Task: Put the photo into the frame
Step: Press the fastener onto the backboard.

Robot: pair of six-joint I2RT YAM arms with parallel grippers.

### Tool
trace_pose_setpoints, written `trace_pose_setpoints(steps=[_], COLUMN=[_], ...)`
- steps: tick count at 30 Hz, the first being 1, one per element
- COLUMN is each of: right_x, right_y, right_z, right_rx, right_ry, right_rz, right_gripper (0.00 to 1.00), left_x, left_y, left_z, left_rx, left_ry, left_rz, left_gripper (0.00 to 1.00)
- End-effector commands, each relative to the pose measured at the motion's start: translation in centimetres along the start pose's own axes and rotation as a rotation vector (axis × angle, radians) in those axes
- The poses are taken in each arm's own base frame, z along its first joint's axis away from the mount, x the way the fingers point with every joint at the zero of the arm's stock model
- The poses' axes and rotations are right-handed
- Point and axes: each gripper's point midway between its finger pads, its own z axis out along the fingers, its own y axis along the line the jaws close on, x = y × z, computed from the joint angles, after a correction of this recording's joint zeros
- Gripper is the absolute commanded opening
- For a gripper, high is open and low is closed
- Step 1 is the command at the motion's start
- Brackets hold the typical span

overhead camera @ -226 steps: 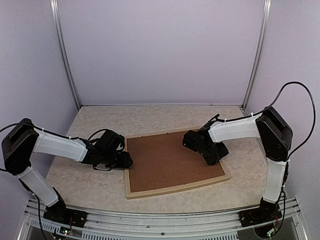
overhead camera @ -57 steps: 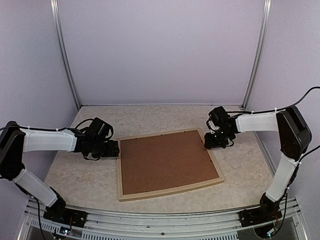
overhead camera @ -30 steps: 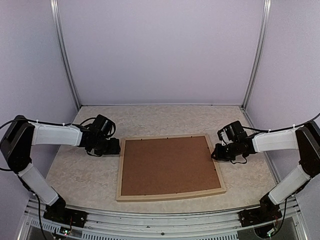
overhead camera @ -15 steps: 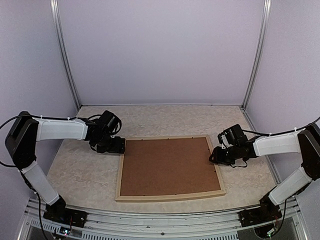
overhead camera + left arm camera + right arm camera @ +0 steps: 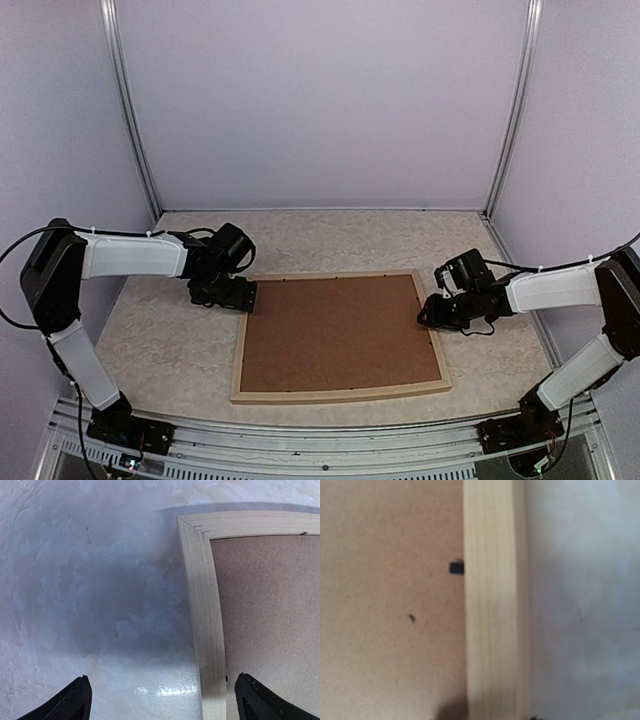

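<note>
The left gripper (image 5: 165,705) has its jaws wide apart, with an edge of the frame (image 5: 202,605) under the gap. The right gripper (image 5: 430,312) is over the opposite edge; its jaws are part open.

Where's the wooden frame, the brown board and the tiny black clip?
pale wooden rectangular frame (image 5: 205,630), left wrist view, on a side rail near the corner.
flat brown hardboard sheet (image 5: 335,330), top view, on its middle.
small black tab (image 5: 456,568), right wrist view, on its middle.
</note>
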Motion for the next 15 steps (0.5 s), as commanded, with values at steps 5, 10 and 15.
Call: trace_pose_setpoints(steps=[5,10,15], right_x=[0.81,0.81,0.89], right_y=[0.14,0.10,-0.07], right_z=[0.31,0.34,0.20], right_rx=[0.000,0.002,0.010], right_ry=[0.033,0.036,0.033], right_rz=[-0.030,-0.033,-0.033], right_gripper=[0.40,0.40,0.40], left_x=[-0.13,-0.04,0.22], left_y=[0.80,1.04,1.38], left_z=[-0.17,0.12,0.75], left_rx=[-0.041,-0.053,-0.079], left_ry=[0.005,0.011,0.020], left_rz=[-0.012,-0.011,-0.004], left_gripper=[0.99,0.99,0.99])
